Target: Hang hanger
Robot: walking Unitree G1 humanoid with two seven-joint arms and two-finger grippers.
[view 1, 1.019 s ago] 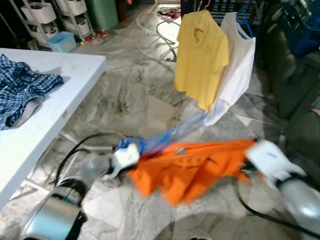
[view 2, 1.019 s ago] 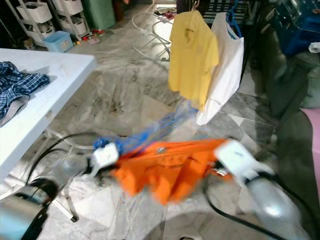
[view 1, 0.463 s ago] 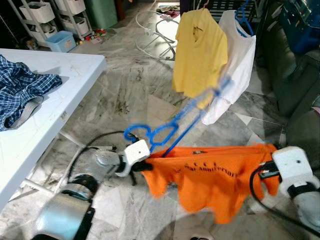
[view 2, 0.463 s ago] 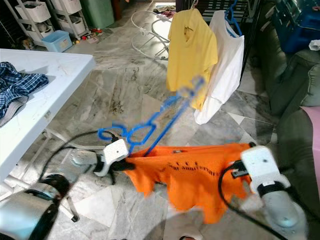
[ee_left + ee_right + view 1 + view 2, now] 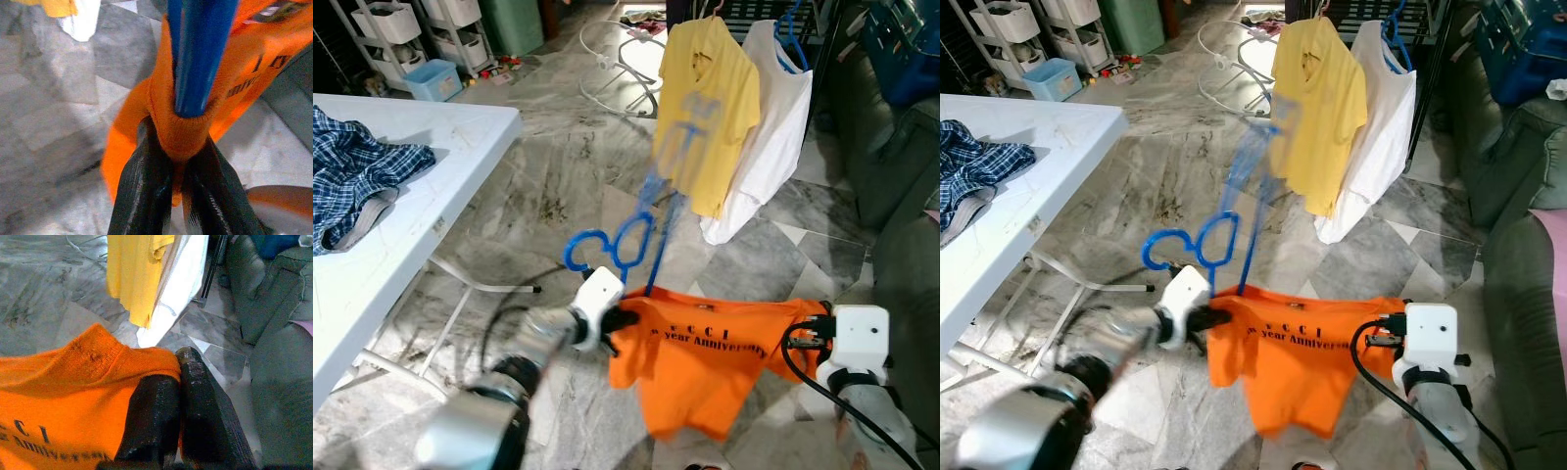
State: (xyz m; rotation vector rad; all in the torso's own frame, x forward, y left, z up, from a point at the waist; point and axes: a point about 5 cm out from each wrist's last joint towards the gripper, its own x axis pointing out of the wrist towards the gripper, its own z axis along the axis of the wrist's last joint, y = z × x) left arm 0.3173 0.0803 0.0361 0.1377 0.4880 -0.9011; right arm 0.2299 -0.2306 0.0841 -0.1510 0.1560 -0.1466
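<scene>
An orange T-shirt [image 5: 700, 357] with dark lettering hangs stretched between my two grippers above the marble floor. My left gripper [image 5: 621, 319] is shut on its left edge, where the fabric [image 5: 168, 122] wraps the blue hanger [image 5: 200, 54]. The blue hanger [image 5: 619, 245] rises from that grip, its far end blurred in front of the yellow shirt. My right gripper [image 5: 806, 331] is shut on the shirt's right edge; the right wrist view has both black fingers [image 5: 151, 421] pressed on the orange cloth [image 5: 58, 401].
A yellow shirt [image 5: 707, 98] and a white garment [image 5: 775, 127] hang from a rack at the back. A white table [image 5: 421, 211] with a plaid cloth [image 5: 352, 176] stands to the left. A dark sofa [image 5: 901, 186] is on the right; shelves and a blue bin [image 5: 435, 80] are far left.
The blue hanger has swung from slanting right to nearly upright. My grippers have come closer together, and the orange shirt now hangs narrower between them.
</scene>
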